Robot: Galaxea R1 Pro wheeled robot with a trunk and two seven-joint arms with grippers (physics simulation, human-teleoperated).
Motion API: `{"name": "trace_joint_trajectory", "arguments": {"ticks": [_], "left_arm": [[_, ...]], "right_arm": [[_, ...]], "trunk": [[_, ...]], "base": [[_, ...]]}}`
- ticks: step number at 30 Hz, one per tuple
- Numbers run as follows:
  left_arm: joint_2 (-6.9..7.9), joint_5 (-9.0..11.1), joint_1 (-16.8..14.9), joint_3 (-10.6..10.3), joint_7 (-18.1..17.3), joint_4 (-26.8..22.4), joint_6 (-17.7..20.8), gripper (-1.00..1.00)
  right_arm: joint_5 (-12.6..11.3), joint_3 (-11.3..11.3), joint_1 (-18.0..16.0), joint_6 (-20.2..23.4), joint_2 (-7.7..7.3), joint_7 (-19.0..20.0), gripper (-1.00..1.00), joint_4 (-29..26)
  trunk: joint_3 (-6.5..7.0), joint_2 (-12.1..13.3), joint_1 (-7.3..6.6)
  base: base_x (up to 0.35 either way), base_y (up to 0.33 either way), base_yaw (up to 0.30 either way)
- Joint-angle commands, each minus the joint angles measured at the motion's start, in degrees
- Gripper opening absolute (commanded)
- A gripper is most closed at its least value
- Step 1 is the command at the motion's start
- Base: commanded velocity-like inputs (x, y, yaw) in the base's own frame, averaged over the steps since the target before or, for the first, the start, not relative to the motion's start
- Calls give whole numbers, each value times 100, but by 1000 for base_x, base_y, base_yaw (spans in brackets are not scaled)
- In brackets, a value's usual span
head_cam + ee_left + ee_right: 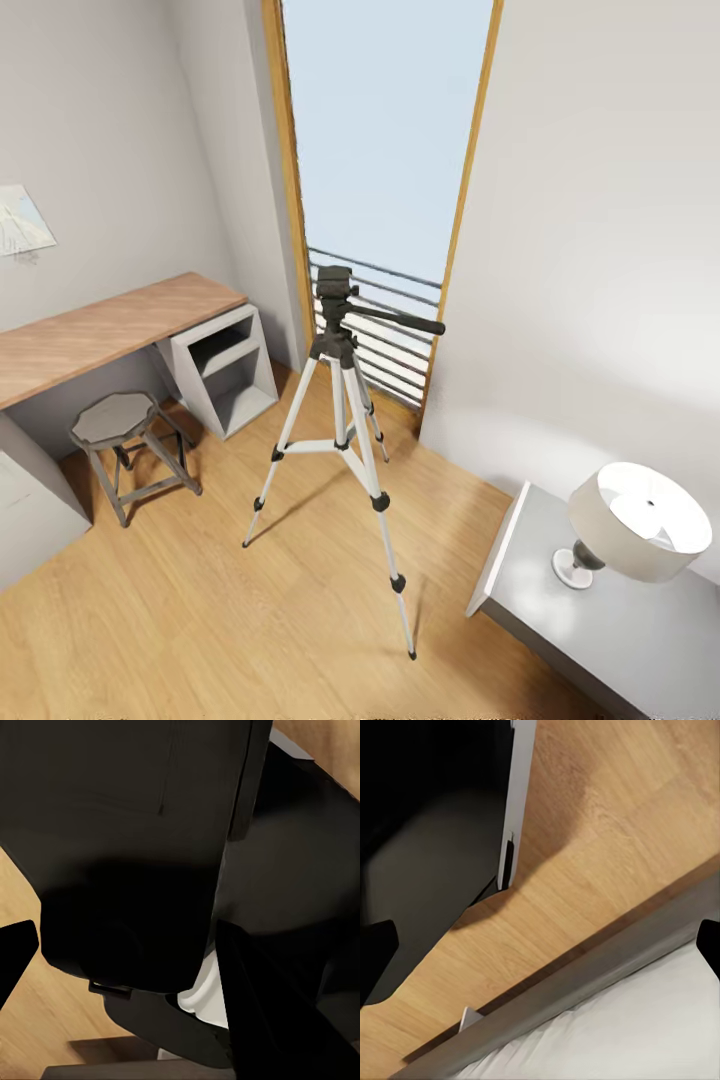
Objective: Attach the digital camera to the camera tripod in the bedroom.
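The camera tripod [340, 420] stands near the centre of the head view on the light wood floor [200, 620], its 3 silver legs spread and its black head [335, 290] set against the tall wood-framed window [385, 140]; the long pan handle [395, 318] juts toward the right of the frame. At left sit the wood-topped desk [90, 335] and a short grey stool [118, 425]; at lower right a grey nightstand [620, 630] carries a white lamp [635, 525].

The digital camera cannot be made out for certain in these views, so its place is unknown. By its build, such a camera should be light, rigid and somewhat slick-cased; it is best taken by the 2 flat sides of the body, away from the lens and the top button. The tripod looks light and top-heavy on thin legs; a sideways push at the head could tip it, so pressure should go straight down onto the head plate.

In the left wrist view, a large dark body crowds the frame, with a dark fingertip at the left edge; whether that gripper is spread or pressed together I cannot tell. In the right wrist view, 2 dark fingertips [376, 945] sit at opposite edges, so the gripper seems spread wide, holding nothing; beyond lie floor and a grey bed frame [585, 971] with white mattress [637, 1035].
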Motion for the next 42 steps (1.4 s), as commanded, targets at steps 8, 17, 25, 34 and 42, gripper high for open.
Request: {"name": "trace_joint_trajectory", "arguments": {"ticks": [8,17,25,34,42], "left_arm": [[-1,36,-4,-49,19,-2,12,-100],[-1,39,-4,-49,19,-2,-38,-100],[-1,41,-4,-49,7,5,-375,-100],[-1,42,-4,-49,2,7,-478,-100],[-3,42,-4,-49,1,7,-489,-100]], "right_arm": [[48,-47,-8,-34,-3,13,100,18],[48,-47,-8,-34,-3,13,100,18],[48,-47,-8,-34,-3,13,100,18],[48,-47,-8,-34,-3,13,100,18],[48,-47,-8,-34,-3,13,100,18]], "trunk": [[-84,-10,2],[-167,-10,2],[-241,-10,2],[-324,-10,2],[-398,-10,2]], "base": [[0,0,0],[0,0,0],[0,0,0],[0,0,0],[0,0,0]]}}
